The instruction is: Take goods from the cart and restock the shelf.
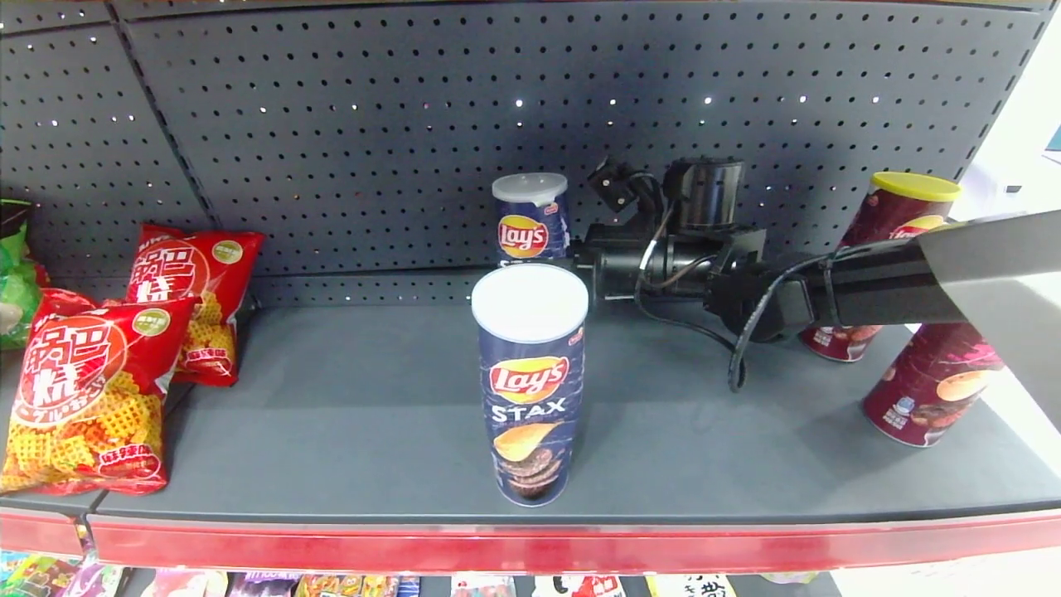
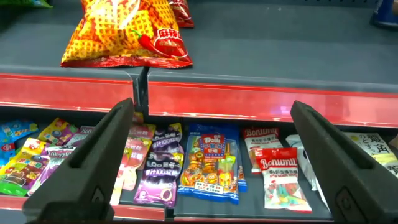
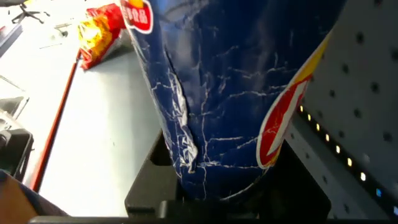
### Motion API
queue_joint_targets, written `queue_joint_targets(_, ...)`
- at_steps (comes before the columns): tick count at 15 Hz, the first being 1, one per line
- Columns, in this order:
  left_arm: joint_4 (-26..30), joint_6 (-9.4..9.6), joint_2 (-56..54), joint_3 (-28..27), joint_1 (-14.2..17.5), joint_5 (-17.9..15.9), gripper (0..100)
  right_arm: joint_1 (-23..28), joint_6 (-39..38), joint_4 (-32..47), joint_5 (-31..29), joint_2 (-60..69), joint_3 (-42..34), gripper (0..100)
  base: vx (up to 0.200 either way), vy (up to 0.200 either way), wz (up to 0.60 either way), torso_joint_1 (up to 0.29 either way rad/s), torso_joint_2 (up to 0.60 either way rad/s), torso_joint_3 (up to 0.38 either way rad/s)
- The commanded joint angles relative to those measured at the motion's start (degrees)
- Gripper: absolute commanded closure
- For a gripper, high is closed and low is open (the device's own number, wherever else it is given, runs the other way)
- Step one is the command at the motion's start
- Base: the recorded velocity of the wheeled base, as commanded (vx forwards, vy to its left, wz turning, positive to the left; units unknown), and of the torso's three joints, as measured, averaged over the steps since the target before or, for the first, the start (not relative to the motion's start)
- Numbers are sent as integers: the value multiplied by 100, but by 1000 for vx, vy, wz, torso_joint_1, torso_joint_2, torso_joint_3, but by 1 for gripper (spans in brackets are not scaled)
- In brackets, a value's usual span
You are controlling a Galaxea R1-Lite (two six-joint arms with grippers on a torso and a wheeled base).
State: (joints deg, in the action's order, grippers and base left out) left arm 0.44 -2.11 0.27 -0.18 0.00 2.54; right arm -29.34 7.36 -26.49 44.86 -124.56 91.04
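Right gripper (image 1: 590, 255) is clamped on the rear blue can (image 1: 530, 217). The can is lidded and upright, close to the pegboard (image 1: 348, 124) at the back of the shelf (image 1: 348, 414); whether its base touches the deck is unclear. A second blue can (image 1: 530, 381), also lidded, stands directly in front of it, near the red front edge (image 1: 497, 543). Two red cans (image 1: 928, 390) stand to the right and snack bags (image 1: 91, 390) lie to the left — open deck separates the bags from the blue cans. Left gripper (image 2: 211, 168) hangs with fingers spread wide, holding nothing — it faces the lower tier's candy packets (image 2: 277, 177).
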Motion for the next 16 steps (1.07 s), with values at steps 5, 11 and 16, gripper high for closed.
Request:
queue_joint_targets(5,0,0,8,1,0,1,0,104,2,-225,5,64,-385,100,0,0,0,0,0,0)
queue_joint_targets(11,0,0,8,1,0,1,0,104,2,-357,5,134,-543,0,0,0,0,0,0,0)
queue_joint_targets(16,0,0,8,1,0,1,0,289,11,-454,-4,547,-1123,0,0,0,0,0,0,0)
